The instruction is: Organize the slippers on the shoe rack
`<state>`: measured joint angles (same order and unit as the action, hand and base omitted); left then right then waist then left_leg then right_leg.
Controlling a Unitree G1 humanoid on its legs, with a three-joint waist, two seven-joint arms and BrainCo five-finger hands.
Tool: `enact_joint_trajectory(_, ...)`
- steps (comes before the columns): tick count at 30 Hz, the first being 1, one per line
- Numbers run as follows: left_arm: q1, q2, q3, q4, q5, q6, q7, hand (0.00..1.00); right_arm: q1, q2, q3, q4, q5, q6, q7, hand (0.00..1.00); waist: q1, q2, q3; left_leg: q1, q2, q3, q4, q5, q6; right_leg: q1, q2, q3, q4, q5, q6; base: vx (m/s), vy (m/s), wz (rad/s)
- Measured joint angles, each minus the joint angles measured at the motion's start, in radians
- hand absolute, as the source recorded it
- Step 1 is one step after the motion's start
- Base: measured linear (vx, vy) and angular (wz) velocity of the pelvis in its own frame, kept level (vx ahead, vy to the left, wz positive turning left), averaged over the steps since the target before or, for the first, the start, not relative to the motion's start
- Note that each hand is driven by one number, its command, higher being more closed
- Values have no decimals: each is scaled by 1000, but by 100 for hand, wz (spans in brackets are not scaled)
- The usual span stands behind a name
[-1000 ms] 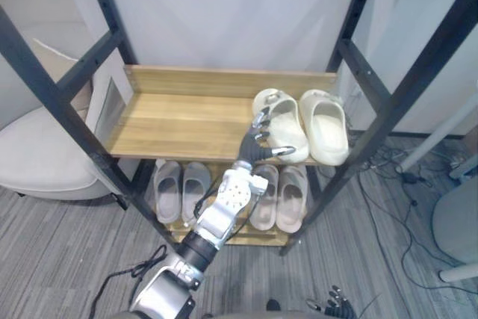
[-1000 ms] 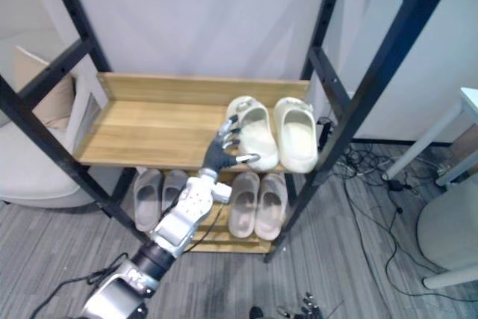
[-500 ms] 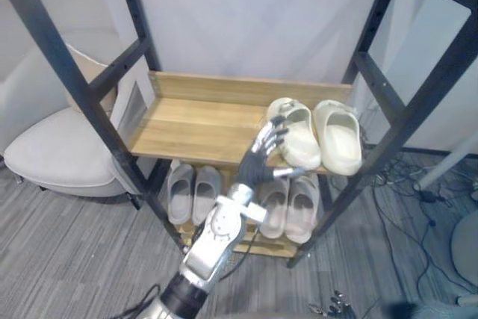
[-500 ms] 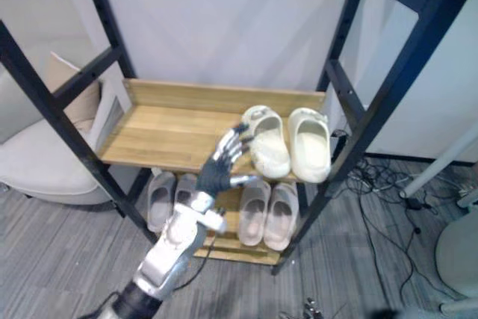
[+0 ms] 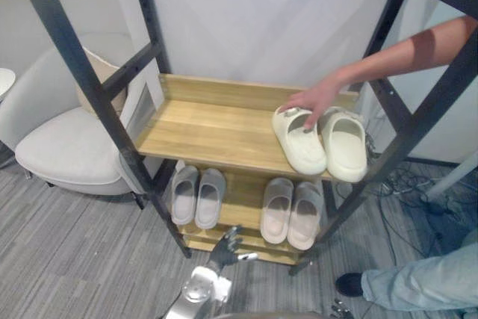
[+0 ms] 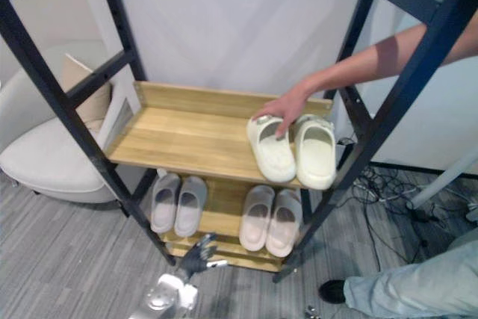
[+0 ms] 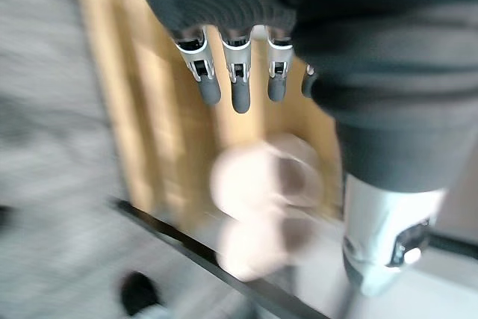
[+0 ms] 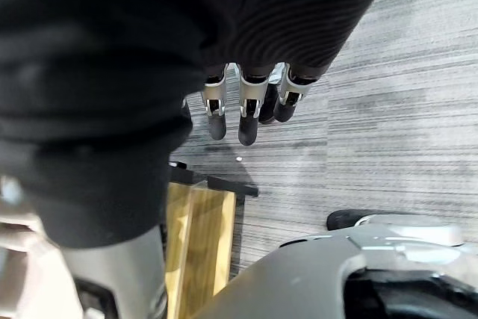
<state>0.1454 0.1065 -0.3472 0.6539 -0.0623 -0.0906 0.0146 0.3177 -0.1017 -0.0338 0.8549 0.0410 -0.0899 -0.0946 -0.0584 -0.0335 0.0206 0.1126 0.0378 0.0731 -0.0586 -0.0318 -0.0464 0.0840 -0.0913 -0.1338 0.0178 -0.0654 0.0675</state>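
- Left hand [image 5: 226,249], fingers spread and holding nothing, hovers low before the shoe rack [image 5: 224,89], at 6 o'clock.
- Right hand [image 8: 246,110] hangs over the grey floor [image 8: 403,110], fingers loose and empty.
- Upper shelf [image 5: 209,128]: cream slippers [image 5: 343,143] side by side at 3 o'clock; a person's hand [image 5: 314,100] rests on the left one.
- Lower shelf [image 5: 243,203]: grey slippers [image 5: 209,199] at 9 o'clock, beige slippers [image 5: 278,211] at 3 o'clock.

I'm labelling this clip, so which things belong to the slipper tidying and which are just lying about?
Job: cream foam clogs, grey slide slippers, beige slide slippers, black-framed wooden shoe rack, left robot hand.
Lying about: white padded armchair, floor cables.
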Motion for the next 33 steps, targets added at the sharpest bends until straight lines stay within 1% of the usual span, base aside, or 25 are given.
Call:
enact_joint_trajectory(2, -3, 1, 49, 100, 44, 16, 20, 0, -17, 1, 0, 33, 2, 0, -5, 0, 1, -6, 7, 13, 1, 0, -2, -2, -2, 16, 3, 0, -11, 2, 0, 0, 0, 0)
enact_joint_trajectory(3, -4, 1, 67, 138, 63, 18, 29, 0, -21, 2, 0, 40, 1, 0, -5, 0, 1, 0, 10, 13, 1, 0, -2, -2, -3, 18, 4, 1, -13, 3, 0, 0, 0, 0)
enact_joint_trajectory(6, -5, 2, 137, 215, 103, 28, 68, 0, -39, 2, 3, 74, 2, -1, -6, 0, 4, -6, 14, 12, 2, 2, -2, -2, -3, 18, 7, 7, -23, 7, -2, -11, -7, -4)
enact_joint_trajectory(12, -14, -3, 219, 271, 141, 37, 116, 0, -43, 2, 3, 78, 3, -2, -9, 0, 5, -3, 17, 17, 6, 16, -2, -6, -8, 16, 15, 32, -23, 9, -5, -13, -8, -8)
enact_joint_trajectory(18, -15, -21, 292, 302, 159, 40, 118, 0, -44, -4, 6, 79, 4, -7, -11, 0, 7, 8, 29, 28, 13, 28, -2, -13, -16, 16, 21, 40, -23, 10, -7, -7, -9, -10)
enact_joint_trajectory(23, -19, -32, 328, 313, 162, 40, 119, 0, -45, -10, 7, 81, 4, -15, -10, 0, 7, 16, 40, 28, 17, 26, -2, -15, -19, 18, 26, 39, -23, 9, -10, 0, 0, 0)
enact_joint_trajectory(28, -26, -38, 329, 320, 179, 39, 122, 0, -47, -18, 8, 81, 4, -17, -10, 0, 7, 28, 55, 28, 18, 26, -1, -16, -20, 19, 28, 39, -24, 8, -11, 0, 0, 0)
enact_joint_trajectory(33, -35, -41, 326, 329, 179, 38, 137, 0, -54, -21, 8, 84, 3, -18, -12, 0, 7, 28, 62, 28, 20, 26, 3, -18, -23, 22, 30, 39, -27, 9, -12, -7, -3, 0)
